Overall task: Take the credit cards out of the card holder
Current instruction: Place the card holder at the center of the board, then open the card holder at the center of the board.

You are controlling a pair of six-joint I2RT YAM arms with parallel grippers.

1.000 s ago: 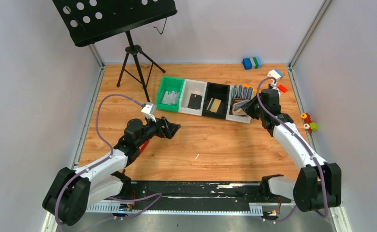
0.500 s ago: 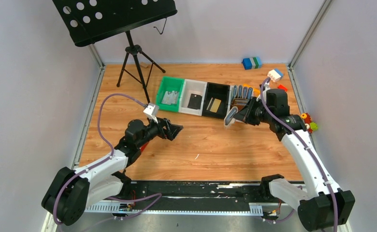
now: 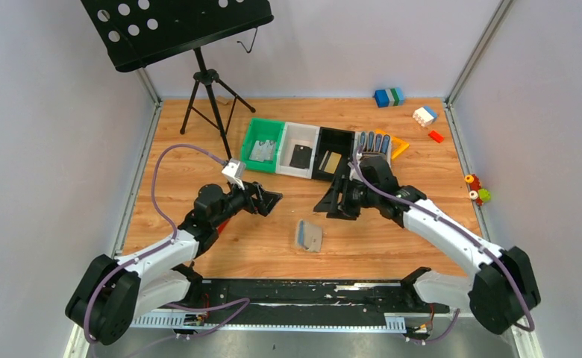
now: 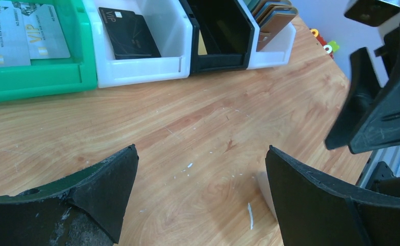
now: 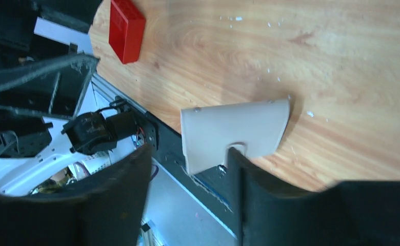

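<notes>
Green bin [image 4: 34, 82]: silver cards [image 4: 18, 33]; white bin [image 4: 141, 72]: black card [image 4: 128, 38]; black bin [image 4: 221, 59]: gold card [image 3: 332, 161]. Left claw [image 4: 200, 154], right claw [image 3: 333, 205] agape, empty.

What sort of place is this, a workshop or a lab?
Most likely a robotics lab work cell: a left arm and right arm bolted at the edge of a wooden table, plain pale panels walling it in, and a row of small sorting bins.

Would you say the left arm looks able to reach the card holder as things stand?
Probably yes: the card holder lies on the bare table near the open left pincer, with nothing standing between them.
</notes>
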